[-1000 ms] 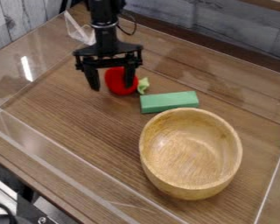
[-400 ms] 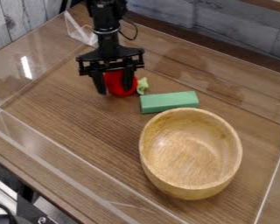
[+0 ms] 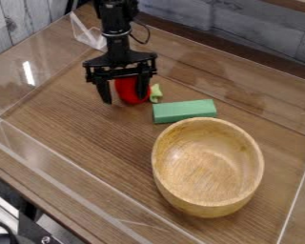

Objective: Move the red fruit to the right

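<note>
From where I stand, the wooden bowl sits nearest on the table, pale tan, smooth and wide-rimmed, slightly egg-shaped, with nothing but its own bare floor inside. Just beyond its rim lies the flat green rectangular block, dull-surfaced and straight-edged. The red fruit, round and bright with a small green leafy tip on its right, is on the brown wood-grained tabletop, farther off and to the left of the block. The black gripper is there over it, its fingers spread wide, partly hiding the fruit.
</note>
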{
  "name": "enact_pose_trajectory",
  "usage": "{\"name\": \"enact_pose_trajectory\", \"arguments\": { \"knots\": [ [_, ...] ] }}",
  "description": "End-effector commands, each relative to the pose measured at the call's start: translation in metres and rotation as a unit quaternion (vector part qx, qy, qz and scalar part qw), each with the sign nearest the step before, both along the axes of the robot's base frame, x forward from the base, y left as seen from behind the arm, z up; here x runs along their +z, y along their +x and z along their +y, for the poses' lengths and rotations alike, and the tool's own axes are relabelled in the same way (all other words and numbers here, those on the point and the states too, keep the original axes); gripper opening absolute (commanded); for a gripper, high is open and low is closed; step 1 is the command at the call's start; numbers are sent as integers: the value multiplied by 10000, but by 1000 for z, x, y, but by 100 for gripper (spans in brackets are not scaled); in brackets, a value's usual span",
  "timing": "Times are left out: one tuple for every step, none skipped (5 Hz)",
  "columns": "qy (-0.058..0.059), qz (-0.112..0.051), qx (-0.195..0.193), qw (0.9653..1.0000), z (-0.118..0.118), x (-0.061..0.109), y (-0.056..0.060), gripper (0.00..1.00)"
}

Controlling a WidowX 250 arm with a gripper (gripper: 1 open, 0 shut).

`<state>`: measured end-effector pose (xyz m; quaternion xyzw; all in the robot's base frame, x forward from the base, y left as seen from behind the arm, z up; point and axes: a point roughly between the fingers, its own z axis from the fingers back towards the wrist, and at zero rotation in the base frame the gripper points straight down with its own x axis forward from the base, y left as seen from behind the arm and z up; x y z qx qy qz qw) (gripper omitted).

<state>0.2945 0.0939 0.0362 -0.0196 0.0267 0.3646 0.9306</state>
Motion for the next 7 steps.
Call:
{"name": "enact_pose_trajectory", "arguments": {
  "knots": [
    [99, -247, 93, 9996, 6, 11, 13, 0],
    [61, -238, 118, 9996, 5, 13, 13, 100],
    [13, -218, 135, 9997, 3, 15, 12, 100],
    [22, -219, 165, 9996, 3, 13, 14, 0],
    [36, -208, 166, 9996, 2, 18, 12, 100],
    [26, -257, 148, 9996, 0, 30, 11, 100],
    [-24, -397, 47, 9992, -7, 50, 11, 100]
  ]
}}
